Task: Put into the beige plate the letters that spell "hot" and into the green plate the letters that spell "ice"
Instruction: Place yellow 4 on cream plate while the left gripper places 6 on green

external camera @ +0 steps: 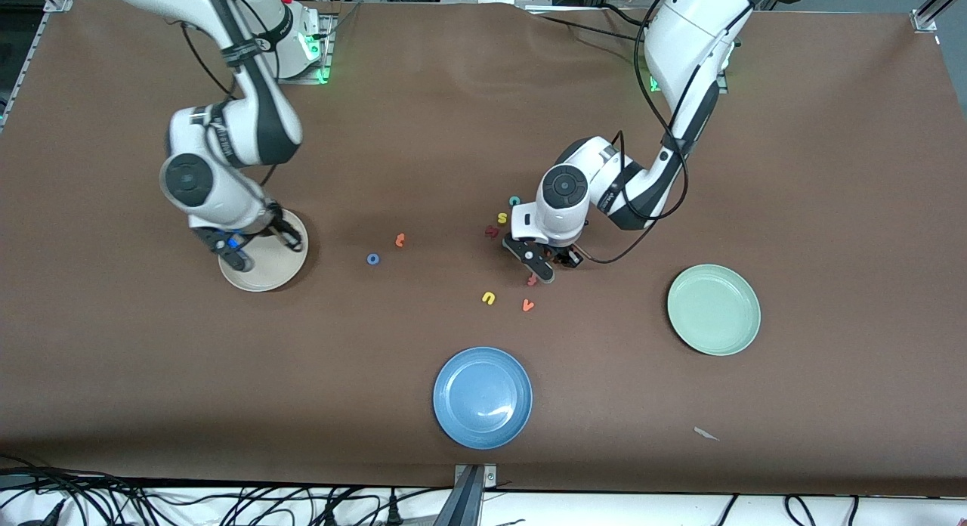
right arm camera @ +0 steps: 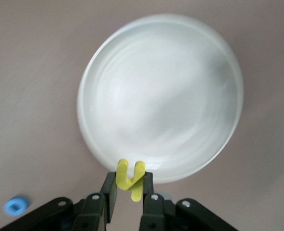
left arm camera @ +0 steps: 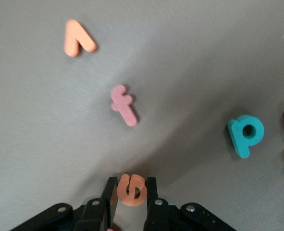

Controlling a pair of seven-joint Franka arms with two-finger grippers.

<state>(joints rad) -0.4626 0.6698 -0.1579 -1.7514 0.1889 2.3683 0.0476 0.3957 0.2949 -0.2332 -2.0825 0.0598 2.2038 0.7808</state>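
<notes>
Left gripper [left arm camera: 131, 192], low centre of its wrist view, pinching the orange e [left arm camera: 130, 190] just off the table, amid the scattered letters mid-frame in the front view. Right gripper [right arm camera: 129, 185] clamped on the yellow h [right arm camera: 130, 179] over the rim of the beige plate [external camera: 281, 275], at mid-left. Probably feather-light, squashy foam: best nipped across flat faces, gently, lest it buckle or spring free.

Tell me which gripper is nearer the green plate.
Left. The left gripper, shut on the orange e, is amid the scattered letters, short of the green plate; the right gripper holds the yellow h over the beige plate.
</notes>
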